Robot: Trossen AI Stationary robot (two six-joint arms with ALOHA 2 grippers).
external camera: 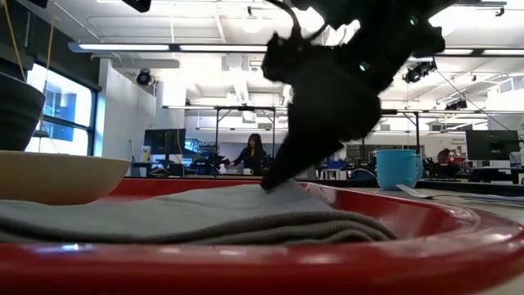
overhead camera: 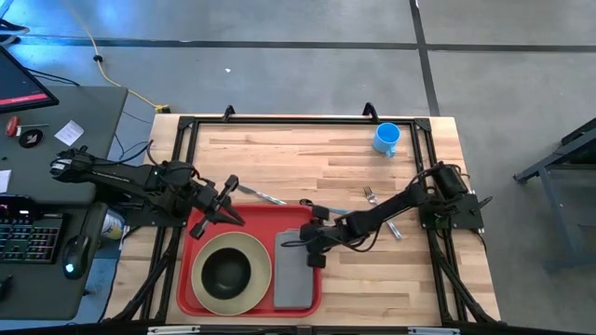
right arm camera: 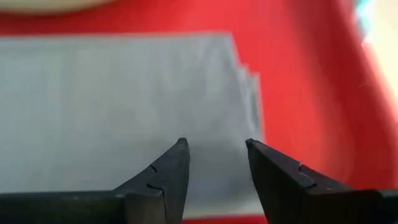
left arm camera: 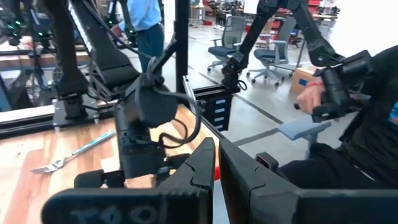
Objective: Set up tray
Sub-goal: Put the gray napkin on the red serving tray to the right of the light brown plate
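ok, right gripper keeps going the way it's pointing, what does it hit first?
Most likely the grey napkin lying in the red tray. The right gripper is open and aimed down at the napkin's far end, already close; exact clearance is unclear.

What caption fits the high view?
Right gripper open over the napkin on the tray; left gripper at its far edge.

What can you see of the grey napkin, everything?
The grey napkin is a folded cloth rectangle, layered edges showing at one side, lying flat in the right part of the red tray, beside the cream plate and apart from it. The right gripper stands open directly over its far end; the low view suggests the fingertips touch it.
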